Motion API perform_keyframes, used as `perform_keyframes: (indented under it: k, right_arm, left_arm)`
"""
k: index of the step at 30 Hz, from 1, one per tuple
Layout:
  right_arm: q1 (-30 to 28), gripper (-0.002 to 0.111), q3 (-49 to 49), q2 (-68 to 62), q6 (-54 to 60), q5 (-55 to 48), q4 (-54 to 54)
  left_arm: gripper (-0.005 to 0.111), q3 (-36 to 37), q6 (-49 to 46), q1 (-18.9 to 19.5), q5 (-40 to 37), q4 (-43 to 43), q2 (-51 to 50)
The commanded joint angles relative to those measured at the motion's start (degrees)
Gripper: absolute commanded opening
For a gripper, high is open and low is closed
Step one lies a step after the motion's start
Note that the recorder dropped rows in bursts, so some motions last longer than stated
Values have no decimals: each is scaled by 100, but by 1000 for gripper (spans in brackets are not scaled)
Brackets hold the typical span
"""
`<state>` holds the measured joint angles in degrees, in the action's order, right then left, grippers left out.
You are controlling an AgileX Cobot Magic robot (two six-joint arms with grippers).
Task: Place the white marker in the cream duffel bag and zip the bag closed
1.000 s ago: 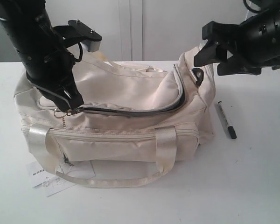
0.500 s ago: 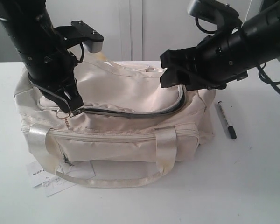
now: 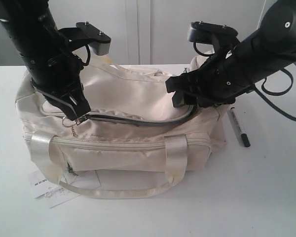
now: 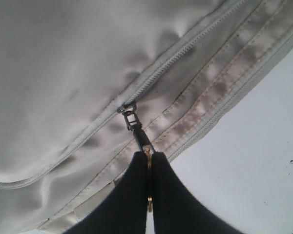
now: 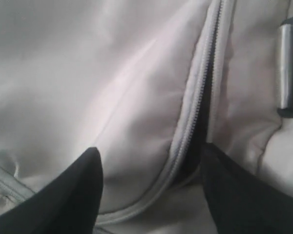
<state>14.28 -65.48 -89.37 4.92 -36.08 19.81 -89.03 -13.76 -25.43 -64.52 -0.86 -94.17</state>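
- The left gripper (image 4: 147, 161) is clenched on the small dark metal zipper pull (image 4: 132, 118). Its two black fingers are pressed together, with the pull's links sticking out from between them.
- The right gripper (image 5: 151, 170) is released and holds nothing. Its black fingers (image 5: 83, 190) are spread on either side of the curved top zipper (image 5: 198, 112). Whether they press into the fabric cannot be told.
- Both grippers are at the large soft cream fabric duffel bag (image 3: 138, 148), the left one (image 3: 78, 114) at the bag's left end and the right one (image 3: 181, 95) near its right end.
- Between them the zipper (image 3: 138, 120) gapes, showing a dark slit.
- The slim grey-white marker (image 3: 238, 127) lies outside the bag on the white table (image 3: 266, 187). It is just beside the bag's right end, with its black cap towards the camera.
- A white paper tag (image 3: 43, 187) lies on the table by the bag's lower left corner.
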Motion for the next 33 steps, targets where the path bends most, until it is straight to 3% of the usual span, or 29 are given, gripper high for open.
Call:
perform_keyframes:
  k: [1,5,10,13,17,33]
  right_arm:
    - [-2,57,20,-75,-185,28,141]
    - [-2,57,20,-149,207,28,1022]
    - [-2,51,20,-205,282,39,965]
    - [-2,36,20,-218,282,80,906]
    - [-2,2,20,-218,282,106,782]
    - [-2,0,20,155,282,313,508]
  left_arm:
    - [0,44,0,14,-253,86,86]
    - [0,44,0,14,-253,86,86]
    - [0,44,-11,14,-250,86,86]
    - [0,44,-9,14,-223,86,86]
    - [0,44,-9,14,-190,86,86]
    - [0,44,3,14,-490,-641,223]
